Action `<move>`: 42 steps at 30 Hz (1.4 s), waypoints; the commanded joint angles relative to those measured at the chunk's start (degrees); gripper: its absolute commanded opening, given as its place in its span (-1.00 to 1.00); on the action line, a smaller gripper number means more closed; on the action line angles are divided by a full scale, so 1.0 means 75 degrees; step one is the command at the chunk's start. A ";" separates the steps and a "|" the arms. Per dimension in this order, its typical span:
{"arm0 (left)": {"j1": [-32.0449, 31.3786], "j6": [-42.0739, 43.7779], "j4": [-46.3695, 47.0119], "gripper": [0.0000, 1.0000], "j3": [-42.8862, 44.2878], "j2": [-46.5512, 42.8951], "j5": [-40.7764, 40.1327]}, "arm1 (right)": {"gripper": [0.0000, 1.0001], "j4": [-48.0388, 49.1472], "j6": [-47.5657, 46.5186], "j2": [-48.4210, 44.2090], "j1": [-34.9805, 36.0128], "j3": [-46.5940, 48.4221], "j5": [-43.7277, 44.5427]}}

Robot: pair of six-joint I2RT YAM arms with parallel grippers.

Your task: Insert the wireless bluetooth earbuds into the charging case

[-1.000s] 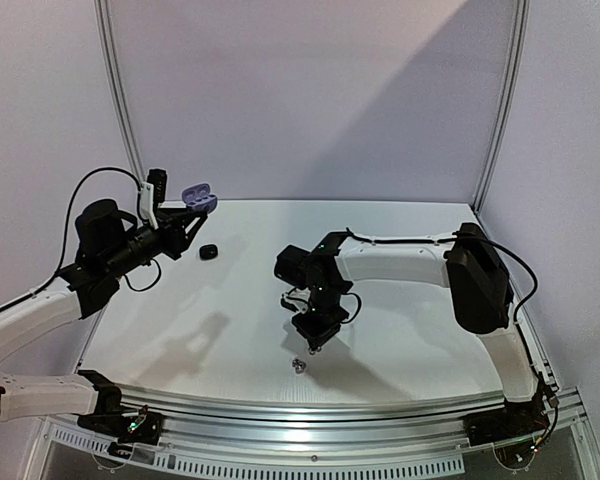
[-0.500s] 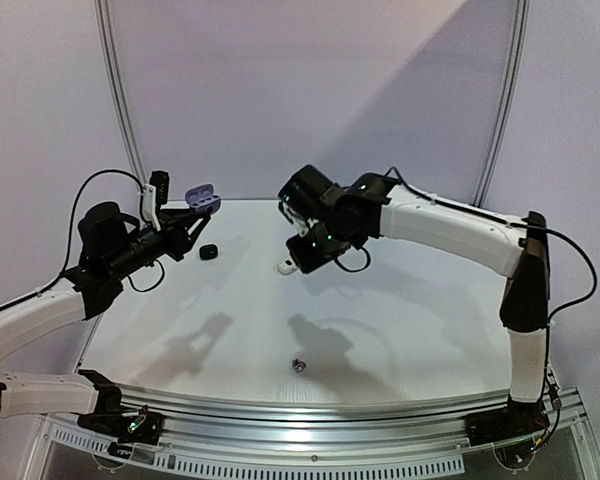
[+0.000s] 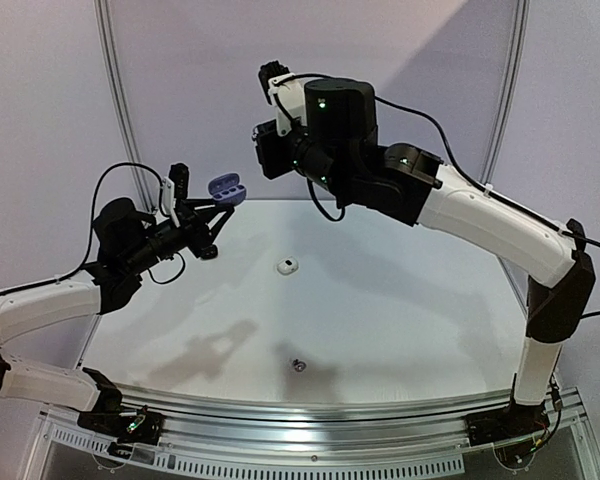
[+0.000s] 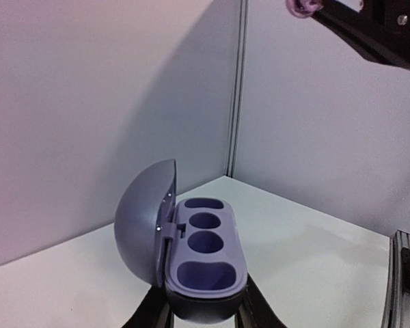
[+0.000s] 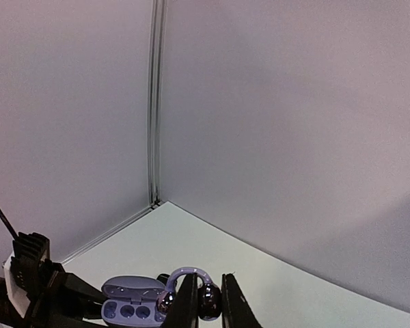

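My left gripper (image 3: 218,205) is shut on an open lavender charging case (image 3: 227,188) and holds it above the table's back left. In the left wrist view the case (image 4: 203,254) faces up with its lid (image 4: 145,225) swung left; its four sockets are empty. My right gripper (image 3: 262,158) is raised high, above and just right of the case. It is shut on a purple clip-shaped earbud (image 5: 206,299), seen in the right wrist view above the case (image 5: 131,305). That earbud also shows in the left wrist view (image 4: 302,7) at the top edge.
A small white rounded item (image 3: 286,266) lies mid-table. A tiny silvery earbud (image 3: 299,365) lies near the front edge. A small black item (image 3: 209,253) sits on the table under the left gripper. Walls close the back and sides.
My right arm has lifted from low over the table up and back-left to above the case, with the purple earbud in its fingers. My left gripper has shifted the case slightly right.
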 commanded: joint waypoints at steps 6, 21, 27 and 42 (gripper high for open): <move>-0.0254 0.1435 0.1457 -1.00 0.0243 0.0185 -0.0033 | -0.96 0.1325 -0.1136 0.0709 0.0221 0.0097 -0.0453; -0.0242 0.0499 0.1256 -1.00 0.0488 0.0263 -0.0476 | -0.97 0.1622 -0.1177 0.1273 0.0314 0.0134 -0.0357; -0.0242 0.0270 0.1320 -1.00 0.0590 0.0219 -0.0384 | -0.97 0.1639 -0.1237 0.1339 0.0328 0.0101 -0.0146; -0.0230 0.0274 0.1410 -1.00 0.0543 0.0171 -0.0305 | -0.98 0.1758 -0.1546 0.1231 0.0320 -0.0166 0.0145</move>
